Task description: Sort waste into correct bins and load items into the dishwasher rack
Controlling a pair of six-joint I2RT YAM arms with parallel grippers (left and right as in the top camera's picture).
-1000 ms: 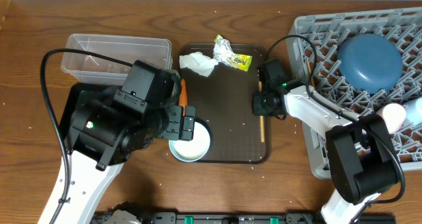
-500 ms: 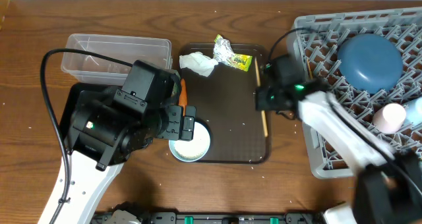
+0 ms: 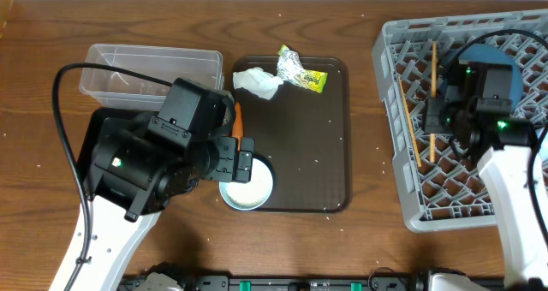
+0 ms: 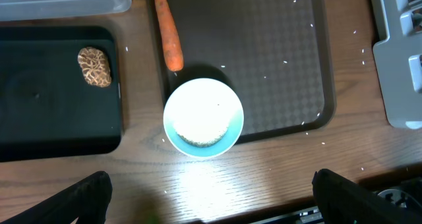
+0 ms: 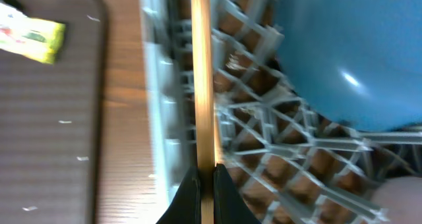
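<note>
My right gripper (image 3: 438,111) is shut on one wooden chopstick (image 3: 433,86) and holds it over the left part of the grey dishwasher rack (image 3: 402,201). The right wrist view shows the pinch (image 5: 206,179) on the chopstick (image 5: 202,79). The second chopstick (image 3: 408,115) lies in the rack. The dark blue dish (image 3: 505,68) sits in the rack, partly under my arm. The cups are hidden. My left gripper (image 3: 241,157) is open above the white bowl (image 4: 203,116). The carrot (image 4: 169,28) lies beside it. The brown food lump (image 4: 94,66) is in the black tray (image 4: 39,112).
The napkin (image 3: 257,82) and the wrapper (image 3: 300,70) lie at the back of the brown serving tray (image 3: 317,137), with rice grains (image 4: 265,78) scattered on it. The clear tub (image 3: 150,68) stands at the back left.
My right gripper has carried the chopstick from the right edge of the serving tray rightward to over the rack. The left arm has not moved.
</note>
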